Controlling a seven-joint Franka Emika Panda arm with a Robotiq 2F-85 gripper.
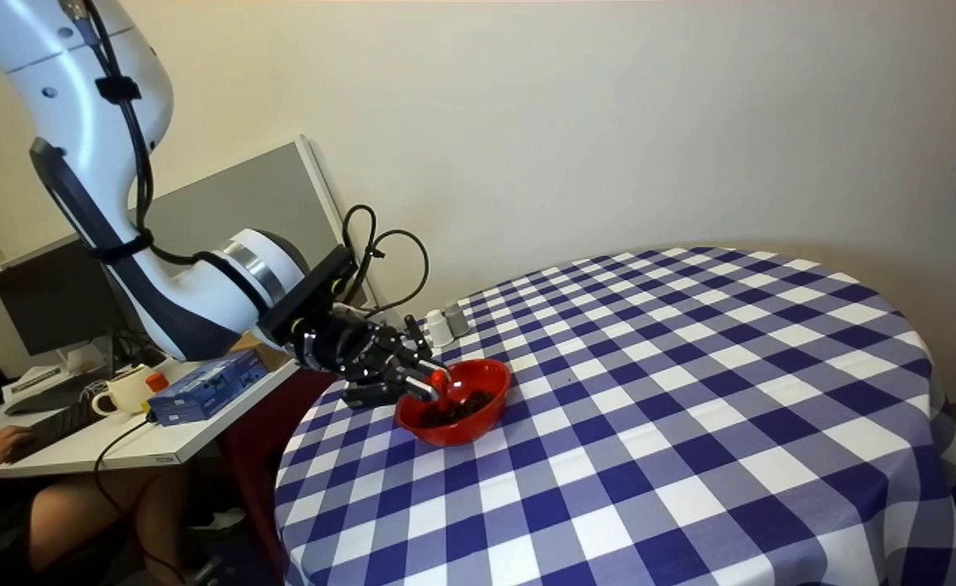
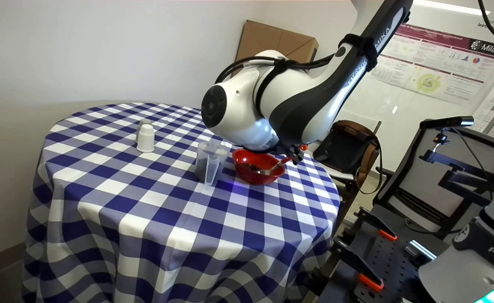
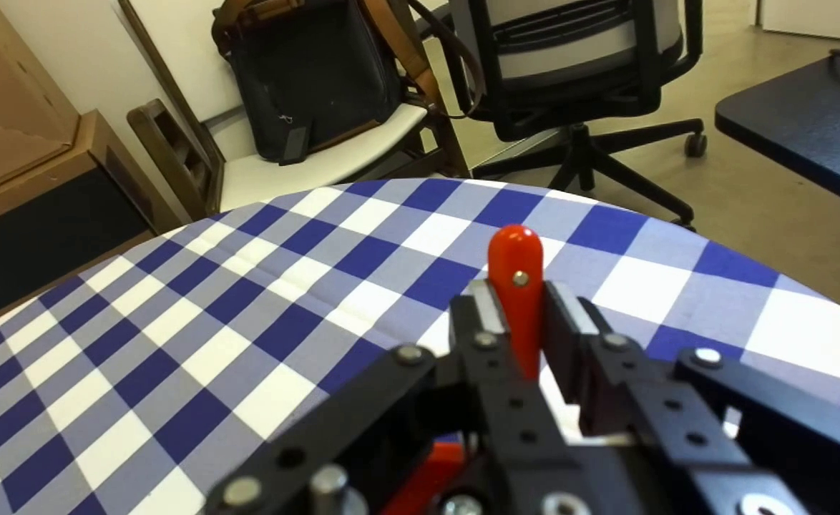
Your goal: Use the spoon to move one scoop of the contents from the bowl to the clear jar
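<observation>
My gripper [image 3: 527, 307] is shut on the red-orange handle of the spoon [image 3: 519, 315], whose rounded tip pokes out past the fingertips. In an exterior view the spoon [image 2: 265, 171] slants down, its silvery scoop end inside the red bowl [image 2: 256, 178]. Brown contents [image 1: 455, 410] lie in the bottom of the bowl [image 1: 460, 436]; whether any sit on the scoop I cannot tell. The gripper [image 1: 431, 381] hangs at the bowl's rim. Close beside the bowl stands the clear jar [image 2: 208, 163], upright, its lower part looking dark. In an exterior view the jar is hidden.
A white shaker [image 2: 146, 139] and a grey shaker [image 1: 457, 319] stand together on the checkered tablecloth [image 1: 657, 407]. The round table's edge runs near the bowl. Beyond it are a chair with a black bag [image 3: 313, 79] and a desk with a blue box [image 1: 208, 387].
</observation>
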